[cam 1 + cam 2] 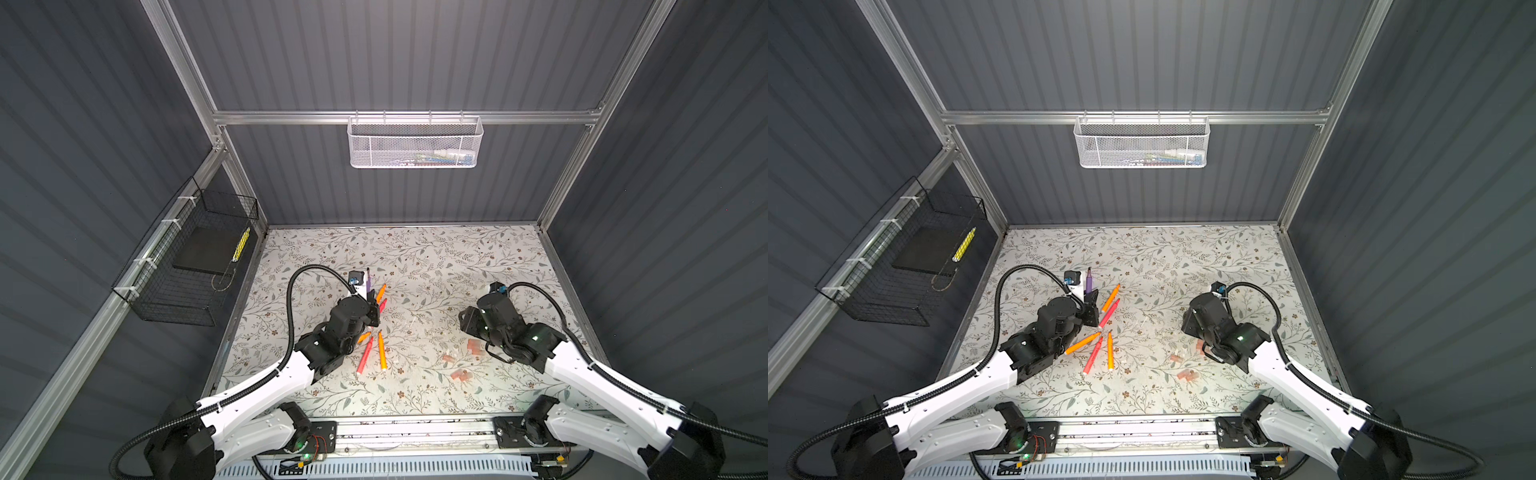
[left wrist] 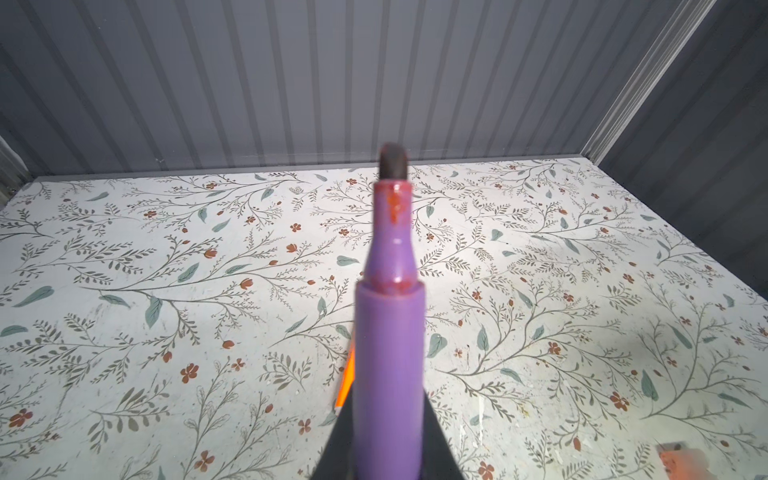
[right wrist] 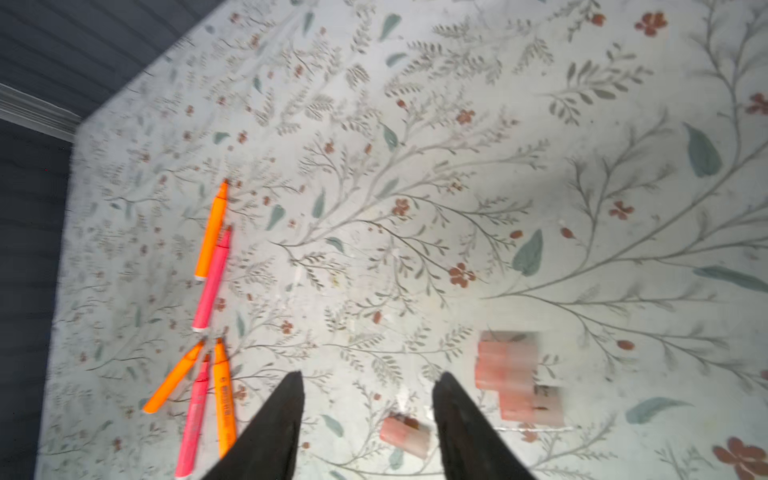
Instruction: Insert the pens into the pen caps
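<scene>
The purple pen [image 2: 390, 332] sits right up against the left wrist lens, clamped in the left gripper [image 1: 1091, 300], whose black fingers [image 2: 436, 449] pinch its barrel from both sides. Its dark tip is bare and points up toward the back wall, with reddish smears on the neck. Just beside that gripper, toward the middle of the floral table [image 1: 1183, 266], an orange pen [image 1: 1111, 298] and a pink pen [image 1: 1108, 313] lie side by side, partly overlapping along their length. Nearer the front, three more fan out from close-set tips: a second orange pen [image 1: 1083, 343], a second pink pen [image 1: 1093, 356] and a third orange pen [image 1: 1110, 351]. All five lie flat with their tips bare. Across the table, well apart from the pens, the right gripper [image 3: 371, 378] hangs low with its jaws apart and nothing in them. One pinkish cap [image 3: 405, 436] lies on the table under the gap, nearer one finger. More caps [image 3: 505, 365] lie in a small blurred cluster just beside it
</scene>
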Controlling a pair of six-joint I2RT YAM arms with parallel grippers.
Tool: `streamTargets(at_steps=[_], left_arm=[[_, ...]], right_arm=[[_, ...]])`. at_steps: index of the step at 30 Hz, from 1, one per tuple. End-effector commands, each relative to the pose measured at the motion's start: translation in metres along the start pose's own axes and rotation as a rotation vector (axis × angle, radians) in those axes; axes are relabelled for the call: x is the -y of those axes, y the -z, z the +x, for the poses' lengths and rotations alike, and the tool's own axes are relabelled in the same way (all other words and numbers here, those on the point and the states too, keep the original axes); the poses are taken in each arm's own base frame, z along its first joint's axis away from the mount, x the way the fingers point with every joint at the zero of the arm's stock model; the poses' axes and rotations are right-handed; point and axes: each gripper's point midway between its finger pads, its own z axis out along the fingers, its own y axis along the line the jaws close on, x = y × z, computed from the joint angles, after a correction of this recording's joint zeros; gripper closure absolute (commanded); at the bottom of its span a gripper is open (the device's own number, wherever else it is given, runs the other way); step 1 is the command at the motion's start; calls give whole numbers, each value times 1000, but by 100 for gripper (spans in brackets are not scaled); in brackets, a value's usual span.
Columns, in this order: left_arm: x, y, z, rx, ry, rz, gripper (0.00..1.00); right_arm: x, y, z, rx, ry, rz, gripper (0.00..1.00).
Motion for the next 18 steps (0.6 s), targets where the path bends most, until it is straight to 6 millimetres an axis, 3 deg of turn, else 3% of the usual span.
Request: streamTargets(at_steps=[1,4,8,18], left_arm=[[2,3,-10,40,0,23,100],[4,0,-8,32,-8,27,100],[8,-5,-4,12,-15,37,100],[16,-10,1,-11,-34,72,100]], right_arm=[[26,-10,23,-51,-58,72,52],[34,-12,34,-67,-79,65,55],[28,-10,45,-93,-57,37,55],[-13,-11,83,-162,-55,-64,53]])
